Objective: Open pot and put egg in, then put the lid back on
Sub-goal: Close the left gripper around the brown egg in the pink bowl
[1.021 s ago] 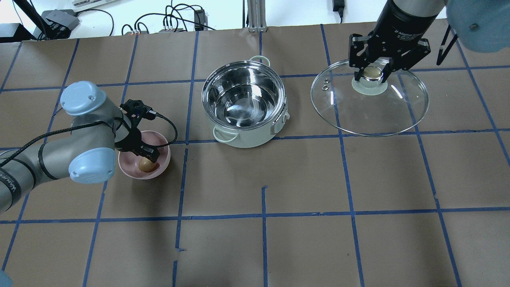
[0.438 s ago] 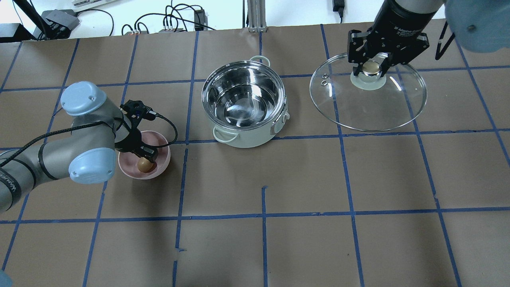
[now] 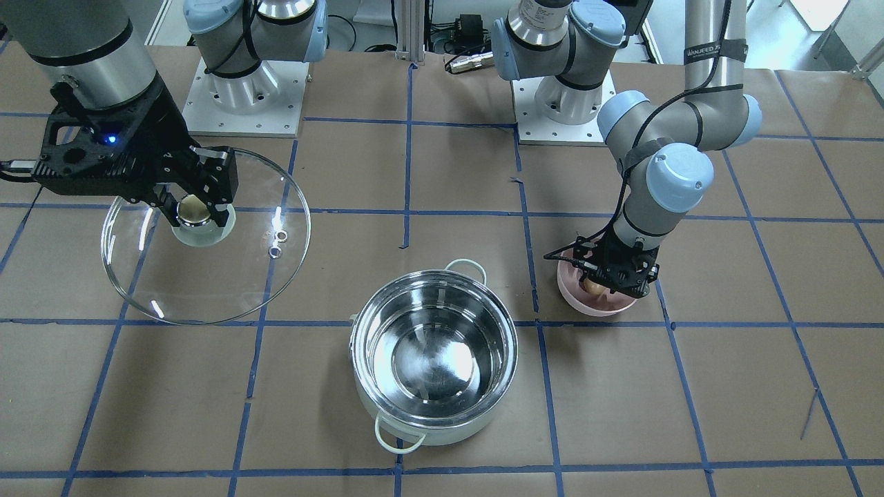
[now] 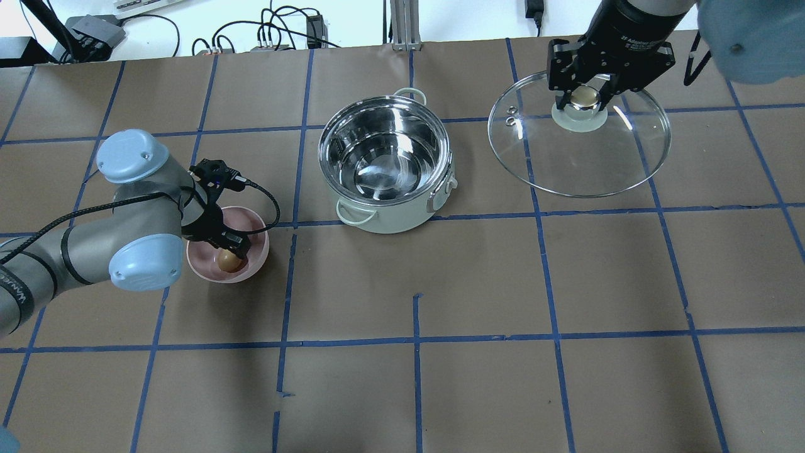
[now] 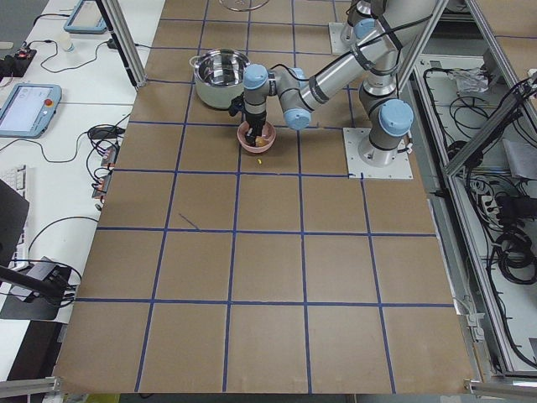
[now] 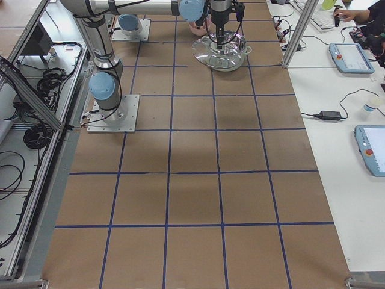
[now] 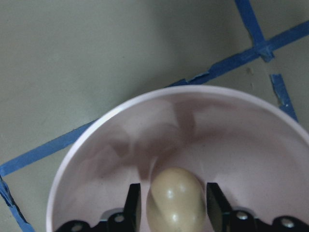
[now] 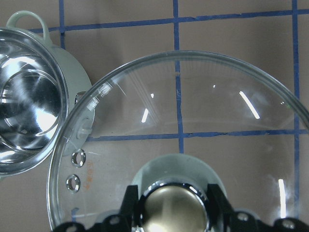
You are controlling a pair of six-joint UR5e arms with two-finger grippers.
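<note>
The pot [image 4: 390, 221] stands open and empty at the table's middle, and shows in the front view [image 3: 442, 433] too. The egg [image 4: 227, 262] lies in a pink bowl [image 4: 253, 220]. My left gripper [image 4: 229, 255] reaches down into the bowl, and the left wrist view shows its fingers [image 7: 133, 205] open on either side of the egg [image 7: 175, 195]. My right gripper [image 4: 585, 97] is shut on the brassy knob [image 8: 175, 210] of the glass lid [image 4: 578, 157]. It holds the lid level above the table to the right of the pot.
Blue tape lines grid the brown table cover. Cables and power boxes [image 4: 270, 34] lie past the far edge. The arm bases [image 3: 242, 93] stand on the robot's side. The pot's near loop handle [image 4: 355, 214] points toward the bowl.
My right gripper has carried the lid further from the robot, slightly away from the pot. The egg still lies between my left gripper's fingers; the arm has barely moved.
</note>
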